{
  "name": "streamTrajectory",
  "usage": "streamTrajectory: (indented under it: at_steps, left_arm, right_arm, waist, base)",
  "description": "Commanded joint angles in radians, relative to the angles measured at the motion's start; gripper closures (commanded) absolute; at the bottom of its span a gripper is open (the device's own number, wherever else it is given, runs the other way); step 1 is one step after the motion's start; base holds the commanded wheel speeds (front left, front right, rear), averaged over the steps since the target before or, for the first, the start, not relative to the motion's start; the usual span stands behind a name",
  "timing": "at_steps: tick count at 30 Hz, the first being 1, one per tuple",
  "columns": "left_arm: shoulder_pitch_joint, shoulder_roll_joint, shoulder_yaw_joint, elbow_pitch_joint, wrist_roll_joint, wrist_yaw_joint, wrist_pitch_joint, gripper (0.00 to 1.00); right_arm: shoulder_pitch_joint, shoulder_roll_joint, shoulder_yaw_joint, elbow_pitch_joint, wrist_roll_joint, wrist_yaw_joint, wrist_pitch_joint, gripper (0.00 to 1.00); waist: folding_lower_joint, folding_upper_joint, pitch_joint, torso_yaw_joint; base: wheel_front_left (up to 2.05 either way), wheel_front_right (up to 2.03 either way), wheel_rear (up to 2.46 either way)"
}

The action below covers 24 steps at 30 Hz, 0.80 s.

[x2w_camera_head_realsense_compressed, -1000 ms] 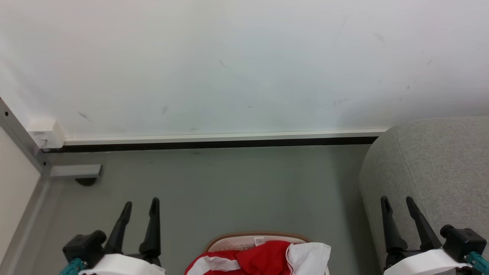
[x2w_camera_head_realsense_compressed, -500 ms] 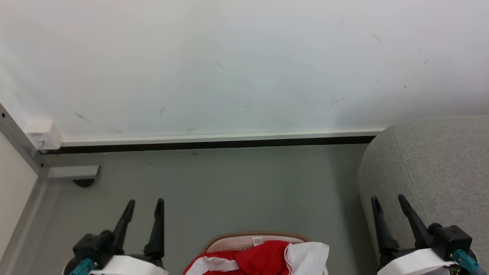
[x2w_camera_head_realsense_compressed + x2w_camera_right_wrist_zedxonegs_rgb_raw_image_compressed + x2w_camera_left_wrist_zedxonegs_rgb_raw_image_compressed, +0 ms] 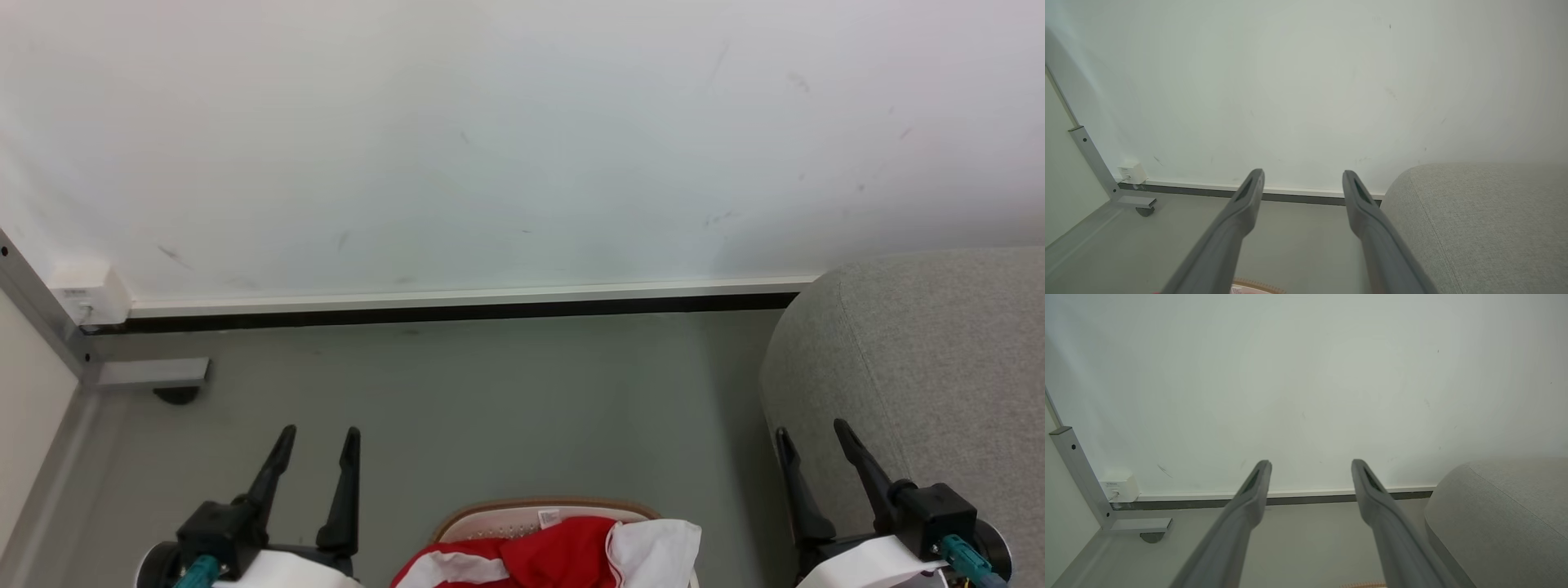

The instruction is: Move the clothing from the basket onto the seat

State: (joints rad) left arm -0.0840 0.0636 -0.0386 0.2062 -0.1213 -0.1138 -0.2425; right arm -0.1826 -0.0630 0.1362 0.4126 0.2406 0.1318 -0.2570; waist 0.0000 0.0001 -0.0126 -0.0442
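At the bottom middle of the head view the red and white clothing (image 3: 563, 555) lies heaped in the white basket (image 3: 490, 520) with its tan rim. The grey seat (image 3: 922, 367) rises at the right. My left gripper (image 3: 320, 437) stands open to the left of the basket with nothing between its fingers. My right gripper (image 3: 812, 437) is open too, in front of the seat's rounded end. The wrist views look along the spread, empty left gripper (image 3: 1310, 465) and right gripper (image 3: 1302, 175) toward the wall, with the seat (image 3: 1502, 514) (image 3: 1478, 220) at their right.
A white wall (image 3: 522, 139) with a dark skirting strip closes the far side. A grey metal frame post with a foot and caster (image 3: 147, 376) stands at the left, next to a small white box (image 3: 86, 298). Grey floor (image 3: 506, 400) lies between basket and wall.
Both grippers have shifted inward toward the basket, the left rightward and the right leftward, both staying open. The view has drifted slightly left.
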Motion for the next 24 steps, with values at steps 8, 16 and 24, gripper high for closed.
streamTrajectory:
  at_steps: [8, 16, 24]
  left_arm:
    - [-0.012, -0.002, 0.006, 0.008, 0.069, -0.007, -0.021, 0.00]
    - [-0.010, -0.006, 0.012, 0.018, 0.047, -0.013, -0.022, 0.00]
    - [-0.014, -0.008, 0.017, 0.022, 0.043, -0.016, -0.022, 0.00]
  right_arm:
    - [-0.011, 0.013, -0.008, -0.010, -0.070, -0.002, -0.008, 0.00]
    - [-0.005, 0.014, -0.006, -0.014, -0.077, -0.002, -0.008, 0.00]
    - [-0.003, 0.013, 0.000, -0.015, -0.073, -0.002, -0.008, 0.00]
  waist:
    - [0.0000, -0.0001, -0.003, 0.002]
    - [0.0000, -0.0001, -0.005, 0.003]
    - [0.0000, -0.0001, -0.002, 0.004]
  base:
    - [0.00, 0.00, 0.00]
    - [0.00, 0.00, 0.00]
    - [0.00, 0.00, 0.00]
